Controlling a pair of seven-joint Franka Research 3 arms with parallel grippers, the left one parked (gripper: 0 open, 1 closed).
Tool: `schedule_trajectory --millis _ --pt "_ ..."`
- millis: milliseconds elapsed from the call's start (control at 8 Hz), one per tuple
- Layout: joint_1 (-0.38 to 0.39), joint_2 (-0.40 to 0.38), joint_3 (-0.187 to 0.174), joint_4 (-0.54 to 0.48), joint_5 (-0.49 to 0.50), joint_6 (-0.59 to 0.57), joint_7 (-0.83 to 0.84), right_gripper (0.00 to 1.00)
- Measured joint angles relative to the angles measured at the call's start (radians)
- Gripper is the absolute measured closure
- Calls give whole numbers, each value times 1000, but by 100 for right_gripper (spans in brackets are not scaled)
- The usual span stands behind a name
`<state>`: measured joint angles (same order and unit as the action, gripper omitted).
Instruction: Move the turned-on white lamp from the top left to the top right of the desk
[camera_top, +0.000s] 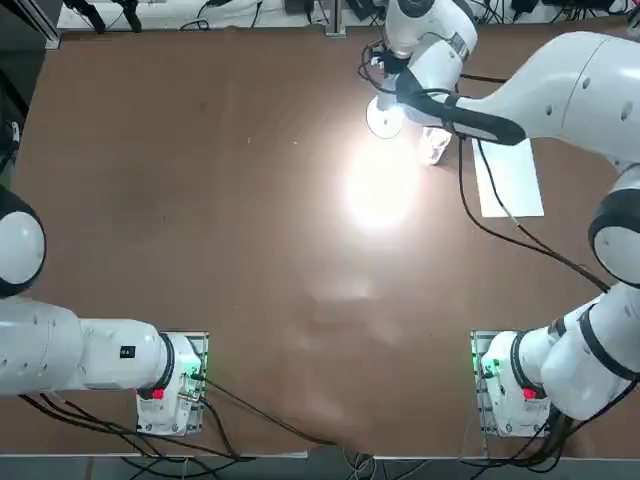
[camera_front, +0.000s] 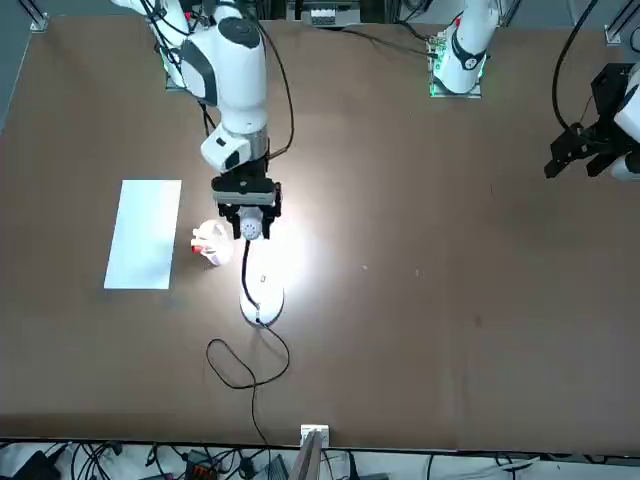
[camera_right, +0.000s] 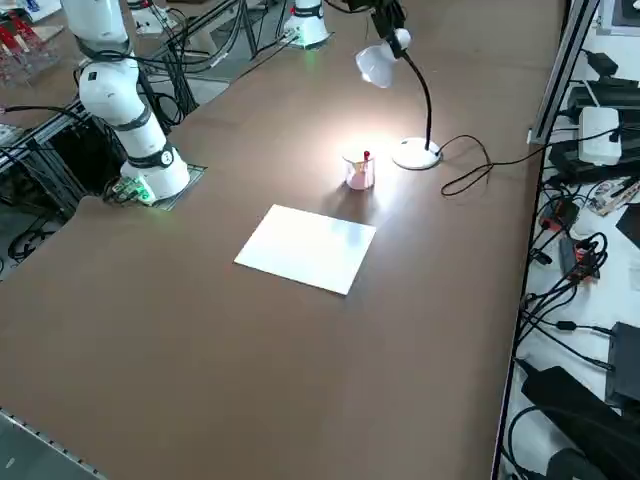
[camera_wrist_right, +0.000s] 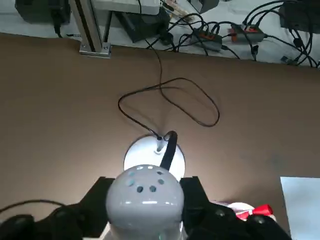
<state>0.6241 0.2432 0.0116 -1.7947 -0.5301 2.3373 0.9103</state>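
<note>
The white lamp stands lit at the far edge of the brown desk, right of centre, and throws a bright pool of light on the wood. Its round base rests flat on the desk. My right gripper comes down from above and is shut on the lamp's rounded head, one black finger on each side. The thin black cord loops from the base toward the desk's far edge.
A small clear cup with red-tipped pens stands close beside the lamp base. A white paper sheet lies just past the cup. Cables and a metal post line the desk's far edge.
</note>
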Motion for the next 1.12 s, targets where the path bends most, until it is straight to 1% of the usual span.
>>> schedule_trajectory --millis 375,500,625,750,875,1125 --pt "-2 0 0 3 0 0 5 28" --pt "-9 0 -2 16 12 -2 17 28" --pt "-28 0 -5 49 52 -9 30 28" --pt "-60 -1 -8 102 99 -30 34 28" --pt "-111 -2 -10 164 131 -55 35 28" --pt "-255 -4 -14 253 161 -80 35 28"
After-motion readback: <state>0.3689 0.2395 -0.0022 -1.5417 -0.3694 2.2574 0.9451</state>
